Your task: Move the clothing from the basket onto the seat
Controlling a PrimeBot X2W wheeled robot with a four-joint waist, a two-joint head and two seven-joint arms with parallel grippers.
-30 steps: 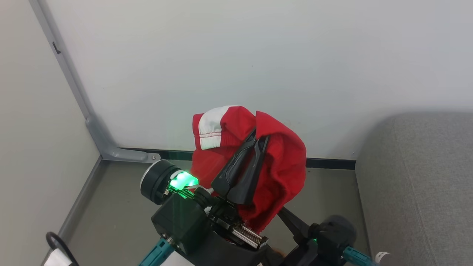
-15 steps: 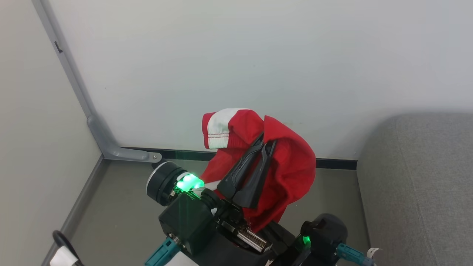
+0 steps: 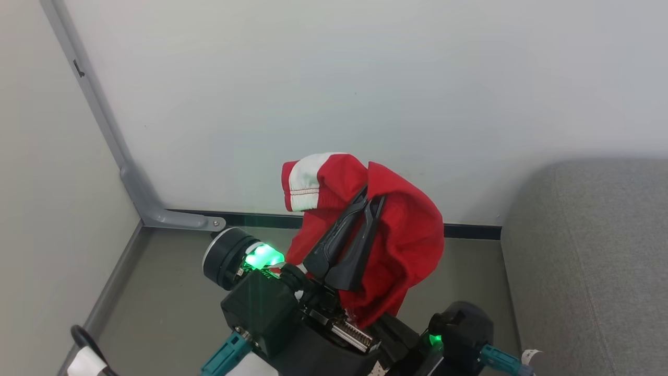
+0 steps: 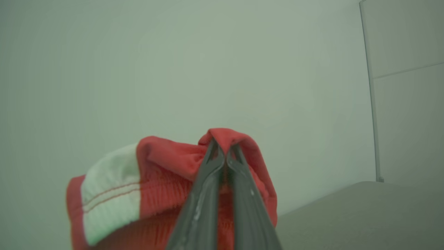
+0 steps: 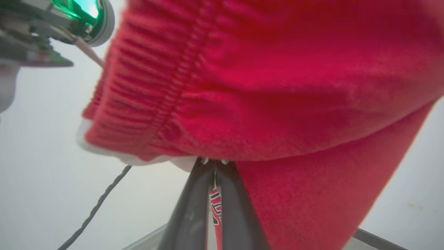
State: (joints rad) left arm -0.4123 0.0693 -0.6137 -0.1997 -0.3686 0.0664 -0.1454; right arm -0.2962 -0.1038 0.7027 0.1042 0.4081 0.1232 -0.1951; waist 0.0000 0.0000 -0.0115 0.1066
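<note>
A red piece of clothing with a white panel hangs in the air in front of the wall. My left gripper is shut on its top fold, and the fingertips pinch a red ridge of the clothing. My right gripper is shut on the lower edge of the clothing, with a lettered strip showing through the gap behind its fingers. In the head view the right wrist sits low, under the hanging cloth. The grey seat lies to the right. The basket is out of view.
A pale wall stands close behind the garment, with a black baseboard along the grey floor. A grey metal post and bracket mark the left corner. A black cable loops at the lower left.
My right gripper has shut on the garment's lower edge and its wrist has shifted a little left. The left gripper keeps its hold. The head view has shifted slightly.
</note>
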